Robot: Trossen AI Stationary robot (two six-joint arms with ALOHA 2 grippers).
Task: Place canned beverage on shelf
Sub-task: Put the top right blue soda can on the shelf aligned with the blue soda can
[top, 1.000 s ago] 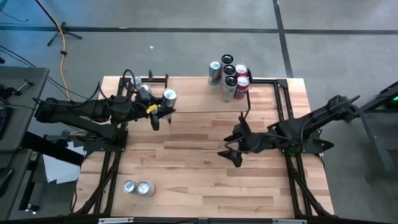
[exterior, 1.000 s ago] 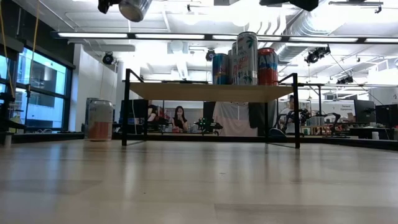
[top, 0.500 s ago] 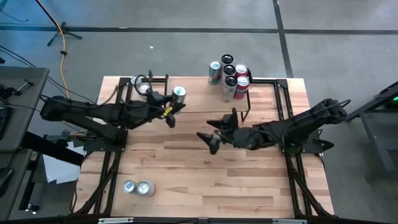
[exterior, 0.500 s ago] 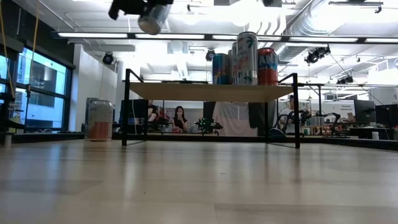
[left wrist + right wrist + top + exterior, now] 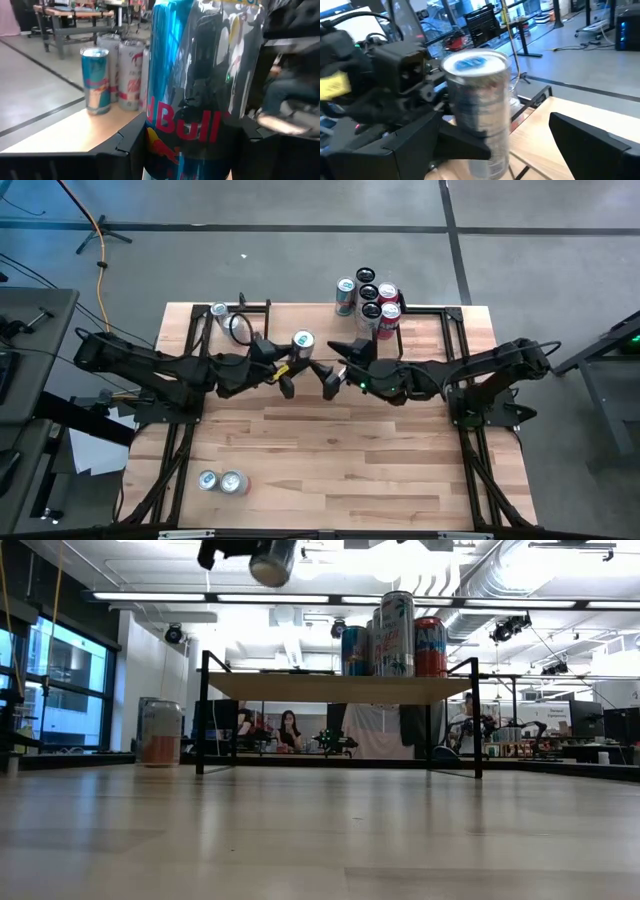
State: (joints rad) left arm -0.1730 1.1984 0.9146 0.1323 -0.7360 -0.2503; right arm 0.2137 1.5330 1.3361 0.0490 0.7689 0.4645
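Holding the can [image 5: 302,341] upright between closed jaws, left gripper [image 5: 291,369] seemingly offered it to the right gripper [image 5: 333,366], its jaws wide and empty, for shelf [image 5: 430,310] placement.

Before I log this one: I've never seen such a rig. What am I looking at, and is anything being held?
Two dark robot arms work over a wooden table. One picture looks straight down, one sits at tabletop height, and one comes from each wrist. The left end effector is shut on a blue can above the shelf. The right end effector is open, facing that can. Several cans stand on one end of the shelf, two cans on the table's near edge, and two more at the far left.
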